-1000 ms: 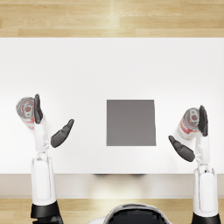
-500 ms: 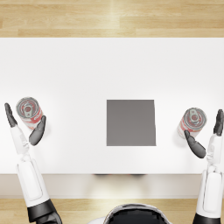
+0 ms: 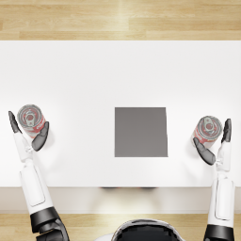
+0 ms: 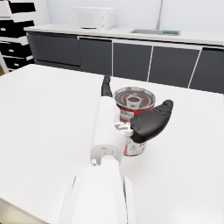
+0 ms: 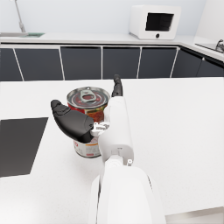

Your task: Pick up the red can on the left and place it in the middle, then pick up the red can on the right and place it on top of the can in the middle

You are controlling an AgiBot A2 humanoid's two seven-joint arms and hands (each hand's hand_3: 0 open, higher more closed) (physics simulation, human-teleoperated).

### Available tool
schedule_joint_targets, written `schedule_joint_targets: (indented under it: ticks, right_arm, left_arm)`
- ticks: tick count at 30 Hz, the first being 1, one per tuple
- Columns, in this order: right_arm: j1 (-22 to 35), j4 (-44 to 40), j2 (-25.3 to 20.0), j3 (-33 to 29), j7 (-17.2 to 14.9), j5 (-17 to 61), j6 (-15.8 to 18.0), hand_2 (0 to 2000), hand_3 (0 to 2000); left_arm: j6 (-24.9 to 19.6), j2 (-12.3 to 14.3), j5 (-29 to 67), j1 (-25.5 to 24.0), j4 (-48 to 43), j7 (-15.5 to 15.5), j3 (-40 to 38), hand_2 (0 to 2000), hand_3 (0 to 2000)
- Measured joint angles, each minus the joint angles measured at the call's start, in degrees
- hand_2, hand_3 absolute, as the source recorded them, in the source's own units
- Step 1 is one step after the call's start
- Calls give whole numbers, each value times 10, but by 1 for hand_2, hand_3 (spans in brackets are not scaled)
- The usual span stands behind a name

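While both red cans sit upright on the white desk (image 3: 120, 70), neither is lifted. Left red tin can with silver pull-tab lid (image 3: 31, 120) is at the desk's left side, well apart from the dark grey square mat (image 3: 140, 132) in the middle. Left hand (image 3: 28, 132) is spread around it, thumb on one side and fingers on the other; firm contact can't be told, even from the left wrist view (image 4: 140, 120). Right red tin can (image 3: 207, 130) is at the right side, also well apart from the mat. Right hand (image 3: 216, 141) is spread around it likewise; whether it touches the can is unclear.
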Motion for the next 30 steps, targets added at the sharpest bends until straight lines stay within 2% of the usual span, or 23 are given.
schedule_joint_targets:
  ticks: [12,23,24,25,26,27,28,29,30]
  right_arm:
    - [44,-120,-12,19,0,0,0,0,0]
    - [71,-168,-21,21,0,0,0,0,0]
    - [74,-171,-22,21,0,0,2,0,0]
    - [76,-173,-23,21,0,0,3,1361,327]
    - [76,-171,-24,20,0,0,19,2000,653]
    - [76,-171,-25,21,0,0,32,2000,980]
    - [75,-166,-26,21,0,0,33,2000,1307]
    - [73,-162,-27,21,1,0,31,2000,1520]
    - [71,-157,-28,20,3,0,31,2000,1520]
  left_arm:
    - [1,1,0,58,116,0,12,0,0]
    - [-1,0,0,100,197,0,9,0,0]
    - [-2,-1,0,106,206,0,11,1361,327]
    - [-8,-2,0,111,214,-1,13,2000,653]
    - [-13,-3,1,116,225,-2,13,2000,980]
    - [-15,-4,1,121,232,-3,13,2000,1307]
    - [-14,-4,0,124,236,-4,13,2000,1520]
    - [-13,-4,0,124,236,-4,14,2000,1520]
    - [-14,-3,0,119,227,-4,15,2000,1520]
